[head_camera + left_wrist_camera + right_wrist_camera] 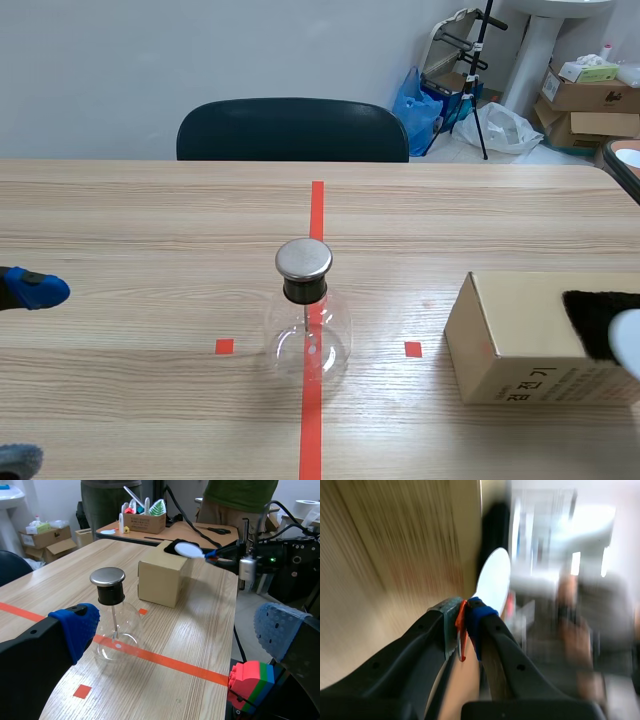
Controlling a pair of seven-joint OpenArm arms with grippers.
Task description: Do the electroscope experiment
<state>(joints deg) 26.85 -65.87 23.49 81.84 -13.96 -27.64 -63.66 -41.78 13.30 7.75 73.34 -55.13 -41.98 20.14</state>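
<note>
Holding wand | right tool [465, 615] pinched the orange-stemmed flat white round disc [494, 580], above the tan cardboard box [530, 340] right of the steel-capped clear glass electroscope flask [306, 315] | left tool [177, 630] stood spread, left of flask | risk judged: thin stem might slip; disc might strike flask, tipping it.

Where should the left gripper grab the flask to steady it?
Grip the black collar under the metal cap, coming in level from the robot's left, where the open left gripper sits. The collar is narrow and upright; lower down the flask is wide, round glass, probably slippery.
</note>
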